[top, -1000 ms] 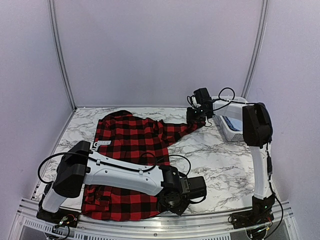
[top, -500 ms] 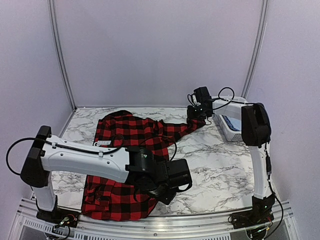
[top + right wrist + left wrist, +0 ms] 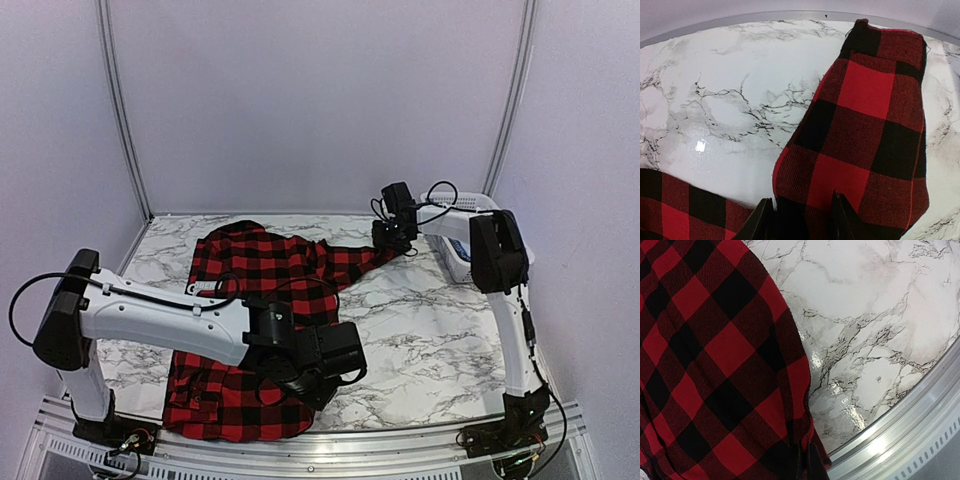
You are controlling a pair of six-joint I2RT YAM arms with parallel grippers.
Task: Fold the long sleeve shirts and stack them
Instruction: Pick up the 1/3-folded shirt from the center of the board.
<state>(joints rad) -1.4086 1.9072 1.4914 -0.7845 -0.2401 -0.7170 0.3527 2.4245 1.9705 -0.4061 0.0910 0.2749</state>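
Top external view: the red-and-black check shirt (image 3: 255, 275) lies spread on the marble table (image 3: 430, 320), its body running from the far centre to the near edge, left of the middle. One sleeve (image 3: 355, 262) stretches away to the right and far side. The left arm reaches across the lower part of the shirt, and the left gripper (image 3: 305, 385) is at the near right hem. The right arm stretches to the far side, with the right gripper (image 3: 392, 240) at the end of that sleeve. A white lattice basket (image 3: 455, 262) sits just beyond it, partly hidden by the arm. Left wrist view: check cloth fills the left half, marble shows to the right, and a metal rail (image 3: 910, 440) crosses the lower right corner. The dark fingertips (image 3: 800, 467) are pressed together on the hem – pinching the cloth. Right wrist view: the sleeve's cuff end lies on the marble, and the two fingers (image 3: 762, 220) stand partly apart with the sleeve between them – whether they pinch the cloth, I cannot tell
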